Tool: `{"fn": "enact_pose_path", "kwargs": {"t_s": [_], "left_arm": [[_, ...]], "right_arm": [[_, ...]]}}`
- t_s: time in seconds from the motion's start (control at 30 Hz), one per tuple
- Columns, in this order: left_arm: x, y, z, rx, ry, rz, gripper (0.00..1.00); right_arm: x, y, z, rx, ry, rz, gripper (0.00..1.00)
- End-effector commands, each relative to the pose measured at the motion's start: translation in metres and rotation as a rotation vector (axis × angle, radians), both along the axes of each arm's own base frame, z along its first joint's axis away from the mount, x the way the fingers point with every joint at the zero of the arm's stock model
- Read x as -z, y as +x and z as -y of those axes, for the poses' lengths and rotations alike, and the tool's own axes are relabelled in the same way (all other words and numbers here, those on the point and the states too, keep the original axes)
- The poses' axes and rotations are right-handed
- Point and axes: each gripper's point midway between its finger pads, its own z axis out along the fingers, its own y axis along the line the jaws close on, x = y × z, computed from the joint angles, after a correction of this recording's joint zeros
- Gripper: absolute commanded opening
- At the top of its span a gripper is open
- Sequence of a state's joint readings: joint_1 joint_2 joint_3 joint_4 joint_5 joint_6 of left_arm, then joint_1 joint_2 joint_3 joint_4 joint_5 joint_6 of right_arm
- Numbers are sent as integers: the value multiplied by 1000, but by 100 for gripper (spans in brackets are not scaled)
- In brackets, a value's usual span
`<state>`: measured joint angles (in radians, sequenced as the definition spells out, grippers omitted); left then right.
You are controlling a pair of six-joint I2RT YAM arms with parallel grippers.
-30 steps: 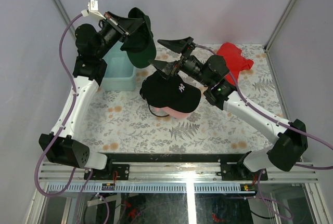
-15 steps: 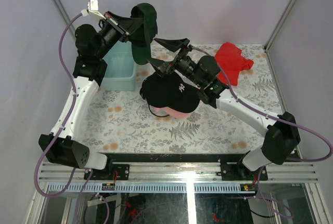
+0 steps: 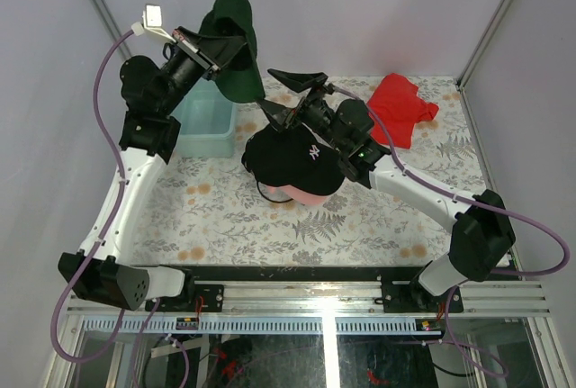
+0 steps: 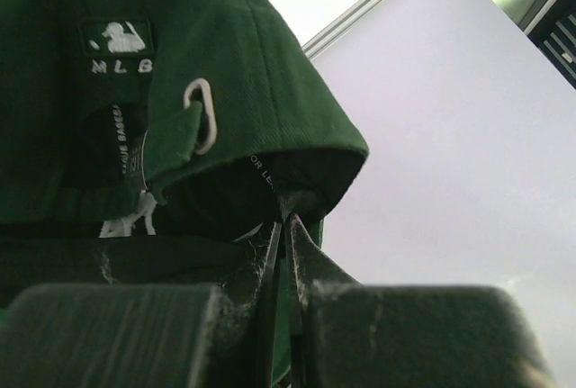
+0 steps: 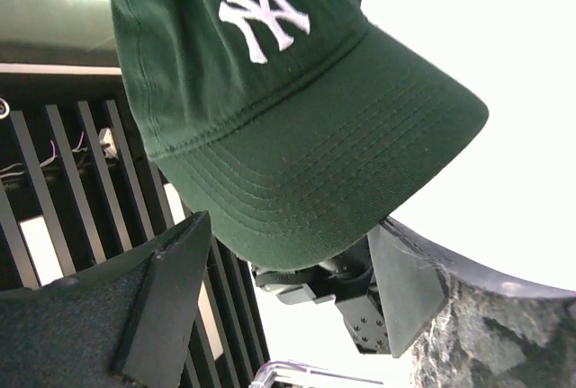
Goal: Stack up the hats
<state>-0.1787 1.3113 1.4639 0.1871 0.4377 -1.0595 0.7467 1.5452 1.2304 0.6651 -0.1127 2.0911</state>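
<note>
My left gripper [image 3: 219, 49] is shut on the back rim of a dark green cap [image 3: 233, 41] and holds it high above the table, brim down. The cap's rear with its strap fills the left wrist view [image 4: 180, 91], with the jaws pinched on the fabric [image 4: 286, 226]. My right gripper [image 3: 290, 95] is open and empty, just right of and below the green cap. Its wrist view shows the cap's brim and white logo [image 5: 288, 109] between the open fingers. A black cap [image 3: 292, 161] with a white logo sits on a light pink cap [image 3: 306, 196] on the table.
A mint-green tub [image 3: 205, 125] stands at the back left under the left arm. A bright red cloth [image 3: 400, 107] lies at the back right. The table [image 3: 378, 226] has a floral cover.
My left gripper has raised the green cap higher and tilted it further up. My right gripper has moved left toward the cap, staying open.
</note>
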Motion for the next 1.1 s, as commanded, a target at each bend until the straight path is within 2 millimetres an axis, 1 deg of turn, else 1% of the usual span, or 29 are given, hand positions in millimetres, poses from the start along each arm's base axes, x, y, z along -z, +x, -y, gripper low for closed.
{"fn": "enact_pose_path", "kwargs": {"t_s": [0.0, 0.2, 0.3, 0.5, 0.63, 0.73, 0.77, 0.83, 0.87, 0.9, 0.93, 0.97, 1.03, 1.07], "left_arm": [[-22, -28, 4, 44, -22, 92, 0], [-17, -43, 12, 87, -35, 83, 0], [-10, -48, 15, 108, -35, 69, 0], [-3, -53, 14, 101, -19, 62, 0], [7, -45, 13, 69, 51, 19, 0], [21, -37, 6, 19, 105, -39, 2], [26, -35, 5, 11, 116, -51, 0], [35, -32, 2, -2, 134, -79, 0], [42, -31, 3, 5, 137, -100, 3], [47, -29, 3, 10, 136, -120, 10], [54, -28, 3, 18, 132, -149, 17], [60, -27, 4, 30, 118, -172, 27], [66, -28, 5, 61, 68, -204, 43], [66, -29, 7, 79, 36, -205, 49]], "right_arm": [[-43, -3, 25, 45, 183, -8, 74], [-51, 0, 25, 51, 203, 22, 50], [-56, 2, 25, 51, 211, 36, 30], [-65, 8, 30, 47, 225, 89, 0], [-76, 11, 44, 57, 163, 200, 0], [-82, 8, 58, 73, 65, 313, 0], [-84, 6, 62, 81, 30, 348, 0], [-88, 2, 68, 92, -54, 420, 0], [-86, 0, 69, 95, -121, 441, 0], [-84, 0, 69, 100, -182, 461, 0], [-85, -4, 71, 112, -231, 491, 0], [-83, -5, 71, 125, -290, 523, 0], [-82, -8, 72, 131, -355, 553, 0], [-80, -9, 72, 139, -383, 564, 0]]}}
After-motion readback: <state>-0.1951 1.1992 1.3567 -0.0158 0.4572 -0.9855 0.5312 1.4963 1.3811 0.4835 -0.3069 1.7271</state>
